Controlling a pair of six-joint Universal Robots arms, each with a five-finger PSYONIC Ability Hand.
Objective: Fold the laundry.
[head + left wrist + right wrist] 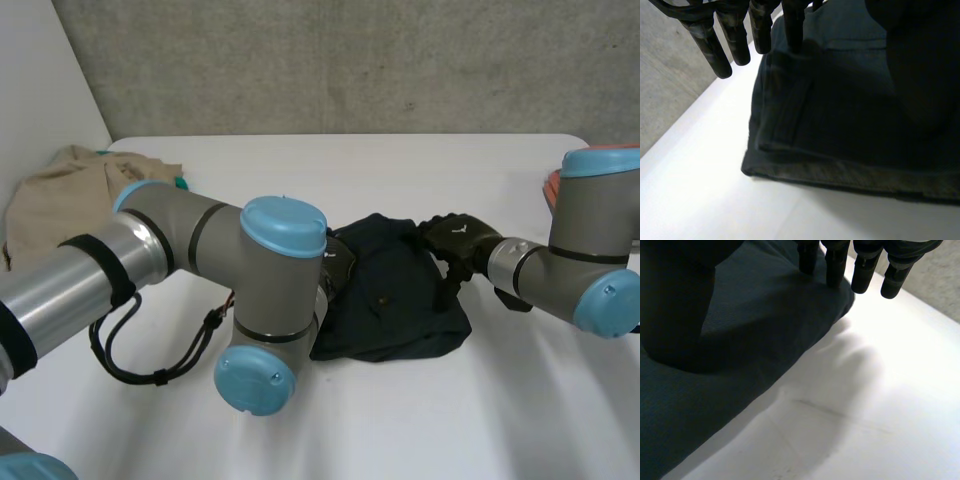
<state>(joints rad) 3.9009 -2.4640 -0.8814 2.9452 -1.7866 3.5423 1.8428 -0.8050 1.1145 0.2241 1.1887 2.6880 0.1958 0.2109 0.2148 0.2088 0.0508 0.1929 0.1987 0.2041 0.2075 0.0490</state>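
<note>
A dark navy garment (395,290) lies folded into a compact bundle in the middle of the white table (400,170). My left hand (338,262) is at the bundle's left edge, half hidden behind my left arm's elbow. In the left wrist view its fingers (725,45) are straight and open; one fingertip touches the garment (840,125) near a seamed corner. My right hand (455,245) rests on the bundle's right edge. Its fingers (865,270) are straight and open too, two tips pressing the garment (740,340) and the others over bare table.
A heap of beige clothing (60,195) lies at the table's far left, with a bit of teal cloth (180,183) beside it. An orange-red object (552,185) sits at the right edge behind my right arm. A grey wall stands behind the table.
</note>
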